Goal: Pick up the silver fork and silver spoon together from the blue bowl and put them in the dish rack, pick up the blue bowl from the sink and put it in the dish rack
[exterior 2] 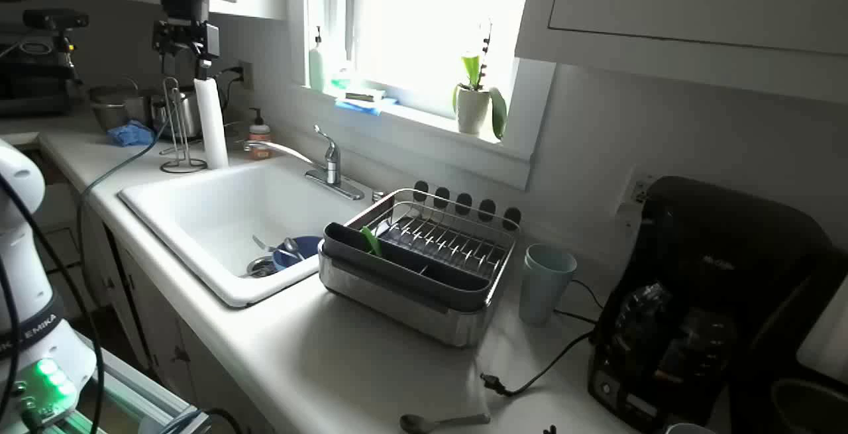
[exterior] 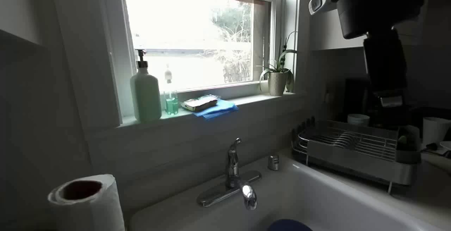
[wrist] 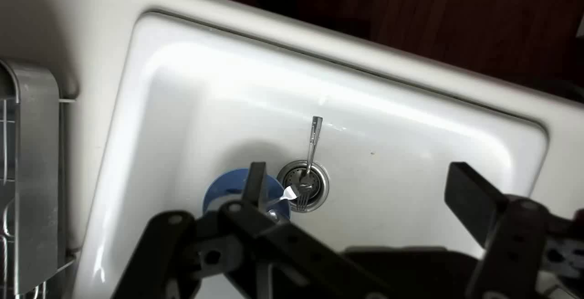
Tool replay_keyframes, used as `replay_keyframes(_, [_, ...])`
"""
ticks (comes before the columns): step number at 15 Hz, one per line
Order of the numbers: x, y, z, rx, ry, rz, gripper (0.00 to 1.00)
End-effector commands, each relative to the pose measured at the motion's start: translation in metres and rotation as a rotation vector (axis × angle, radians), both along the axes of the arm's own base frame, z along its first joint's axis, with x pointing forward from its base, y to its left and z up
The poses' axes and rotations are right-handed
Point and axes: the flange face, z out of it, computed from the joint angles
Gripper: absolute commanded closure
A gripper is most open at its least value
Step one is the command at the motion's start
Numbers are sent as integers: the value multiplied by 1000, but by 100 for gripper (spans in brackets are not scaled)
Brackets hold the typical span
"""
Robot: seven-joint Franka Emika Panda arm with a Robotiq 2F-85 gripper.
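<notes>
Closest to the wrist camera, the gripper [wrist: 358, 187] is spread wide, its dark fingers [wrist: 256, 182] well apart and the pale floor of the sink [wrist: 410, 162] showing between them; in an exterior view it is a dark outline whose spread cannot be told. Below it, the blue bowl [wrist: 226, 181] sits in the sink just beside the drain [wrist: 324, 182], partly hidden by a finger. Silver cutlery [exterior 2: 291, 246] leans out of the bowl, easier to make out in an exterior view than from the wrist. A fork [wrist: 311, 157] lies over the drain, outside the bowl, and shows plainly only from above.

The dish rack [exterior 2: 391, 295] stands on the counter [exterior 2: 318, 348] beside the sink; the wrist view catches just a metal edge of it, while both exterior views take in its wires and a green object [exterior 2: 371, 242] in its caddy. Both also show the faucet [exterior: 232, 169].

Farther back, both exterior views have the windowsill with a pump bottle [exterior: 145, 95], a flat blue cloth [exterior: 220, 108] and a potted plant [exterior: 277, 81]. Beyond the paper towel roll [exterior 2: 212, 126], an exterior view alone adds metal pots [exterior 2: 119, 106]
</notes>
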Motion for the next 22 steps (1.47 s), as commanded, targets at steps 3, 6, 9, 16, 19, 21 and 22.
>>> replay_keyframes(3, [0, 0, 1, 0, 1, 0, 0])
replay_keyframes(6, [0, 0, 1, 0, 1, 0, 0])
replay_keyframes(9, [36, -25, -35, 58, 126, -33, 0])
replay_keyframes(16, [97, -72, -150, 199, 350, -179, 0])
replay_keyframes(19, [113, -89, -195, 273, 423, -233, 0])
replay_keyframes(21, [124, -97, -220, 317, 448, -261, 0])
replay_keyframes(22, [128, -102, -231, 327, 449, -287, 0])
